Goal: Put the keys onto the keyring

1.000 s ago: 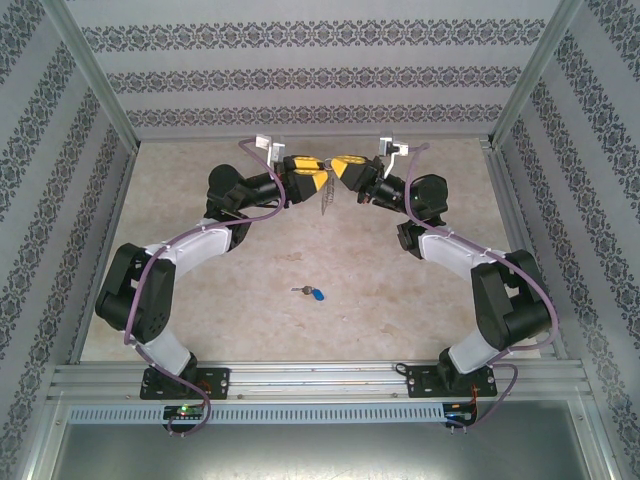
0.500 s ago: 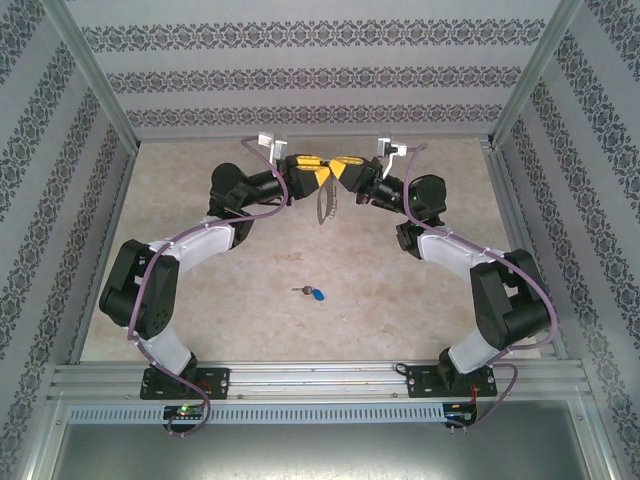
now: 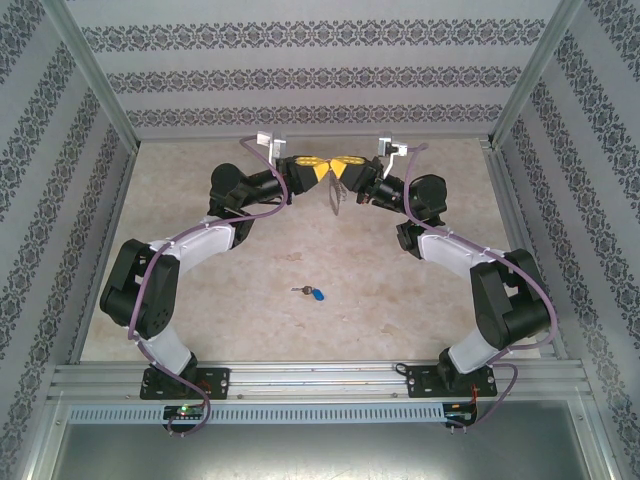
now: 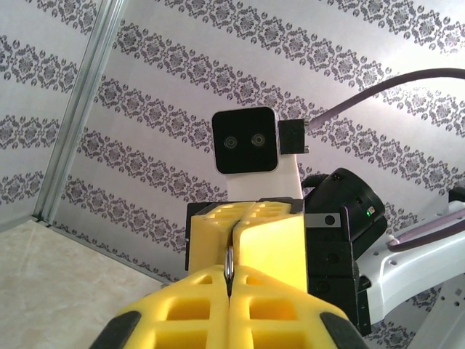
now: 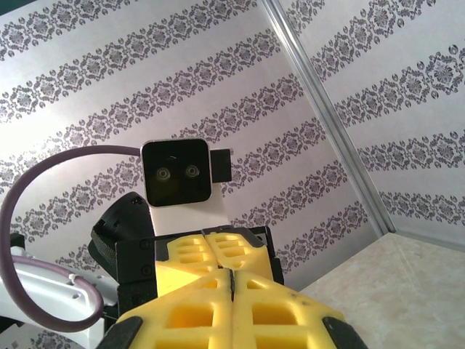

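Observation:
The keys [image 3: 312,293], a tiny silver key with a bright-blue tag, lie on the table's middle, well in front of both arms. Both grippers meet tip to tip in the air at the back centre. My left gripper [image 3: 320,171] is shut on the keyring [image 3: 337,196], whose grey metal edge [image 4: 230,260] shows as a thin sliver pinched between its yellow fingers [image 4: 276,305]. My right gripper [image 3: 343,171] is shut on the same keyring from the other side, and a dark thin edge [image 5: 231,280] sits between its fingers [image 5: 182,313]. The chain dangles below the two grippers.
The beige table [image 3: 250,300] is walled by patterned panels [image 3: 300,75] at the back and both sides, with metal posts [image 3: 95,90] at the corners. An aluminium rail [image 3: 320,380] runs along the near edge by the arm bases.
My left gripper has closed from open onto the keyring and shifted slightly right to meet the right gripper. The hanging keyring moved a little right and up. The keys stayed put.

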